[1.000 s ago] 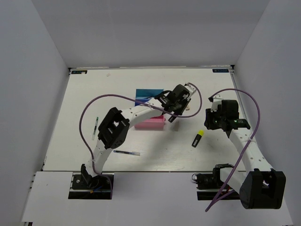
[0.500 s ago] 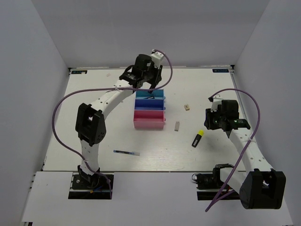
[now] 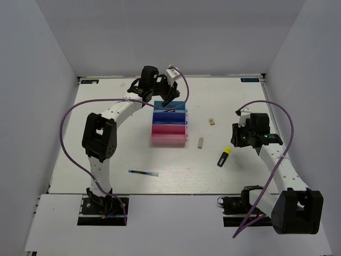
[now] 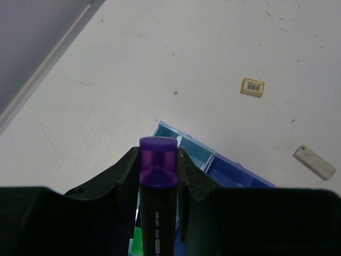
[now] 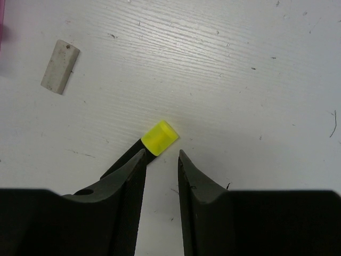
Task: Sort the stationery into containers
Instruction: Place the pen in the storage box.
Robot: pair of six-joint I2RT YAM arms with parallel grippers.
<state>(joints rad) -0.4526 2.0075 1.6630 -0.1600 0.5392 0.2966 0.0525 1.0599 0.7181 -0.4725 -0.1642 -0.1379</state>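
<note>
My left gripper (image 4: pixel 157 154) is clamped tight on the purple highlighter (image 4: pixel 158 169). Both fingers (image 4: pixel 126 178) press against the purple cap, and its end pokes out just past the tips. Beyond and below the tips sits a corner of the teal bin (image 4: pixel 193 156), with the blue bin (image 4: pixel 237 178) joined to it on the right. A patch of green shows low beside the barrel on the left; I cannot tell what it is. Out to the right of the fingers two erasers lie on the table (image 3: pixel 106 154), well apart. The labelled eraser (image 4: pixel 252 86) is the farther one and the plain eraser (image 4: pixel 314 162) the nearer.

From overhead I see this gripper hanging over the teal end of the row. The pink bin (image 3: pixel 169 134) is at the other end, back toward the arm's base. The pen (image 3: pixel 143 172) lies far behind the gripper, close to that base.

My right gripper (image 5: pixel 160 156) has its jaws parted by a narrow gap and holds nothing. The yellow highlighter (image 5: pixel 159 137) lies on the table with its yellow cap just ahead of the tips, in line with the gap. Its black barrel runs back under the left finger. The fingers do not touch it. The plain eraser lies ahead of this gripper, off to its left.
</note>
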